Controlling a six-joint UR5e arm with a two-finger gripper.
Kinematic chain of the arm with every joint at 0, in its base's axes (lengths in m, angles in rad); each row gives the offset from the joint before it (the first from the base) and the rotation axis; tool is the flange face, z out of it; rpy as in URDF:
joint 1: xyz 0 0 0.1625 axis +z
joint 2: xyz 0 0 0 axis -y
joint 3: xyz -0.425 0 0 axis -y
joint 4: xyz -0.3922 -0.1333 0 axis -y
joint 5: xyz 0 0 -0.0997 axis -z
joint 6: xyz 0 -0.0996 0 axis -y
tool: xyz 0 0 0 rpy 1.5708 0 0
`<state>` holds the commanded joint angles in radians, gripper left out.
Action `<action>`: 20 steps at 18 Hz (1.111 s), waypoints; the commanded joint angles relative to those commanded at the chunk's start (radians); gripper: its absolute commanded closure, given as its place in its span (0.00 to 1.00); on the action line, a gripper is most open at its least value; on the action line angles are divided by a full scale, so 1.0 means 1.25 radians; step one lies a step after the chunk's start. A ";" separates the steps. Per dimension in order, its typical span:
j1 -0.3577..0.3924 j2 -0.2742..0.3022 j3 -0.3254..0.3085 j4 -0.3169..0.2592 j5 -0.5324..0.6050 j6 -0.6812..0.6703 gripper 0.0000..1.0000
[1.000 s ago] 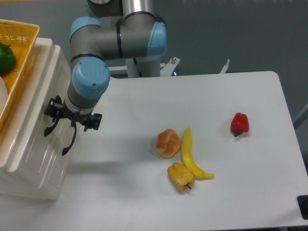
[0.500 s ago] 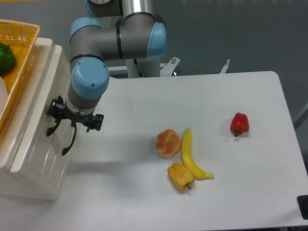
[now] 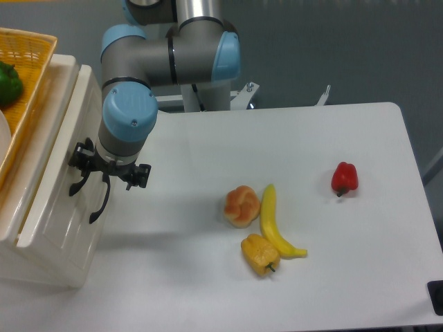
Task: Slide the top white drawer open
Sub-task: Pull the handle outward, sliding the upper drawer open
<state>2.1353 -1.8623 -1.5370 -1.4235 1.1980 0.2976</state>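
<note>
Currently: gripper (image 3: 88,181) at left of frame, against drawer (image 3: 52,207) front, fingers open at its black handle (image 3: 102,200).

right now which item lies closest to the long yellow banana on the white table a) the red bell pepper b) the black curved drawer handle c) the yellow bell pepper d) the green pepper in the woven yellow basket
c: the yellow bell pepper lies right against the long yellow banana, near its lower end, while the red bell pepper sits well apart to the right.
</note>
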 joint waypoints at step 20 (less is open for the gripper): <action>0.048 -0.001 0.007 0.002 0.027 0.050 0.00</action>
<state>2.1951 -1.8638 -1.5279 -1.4205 1.2318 0.3604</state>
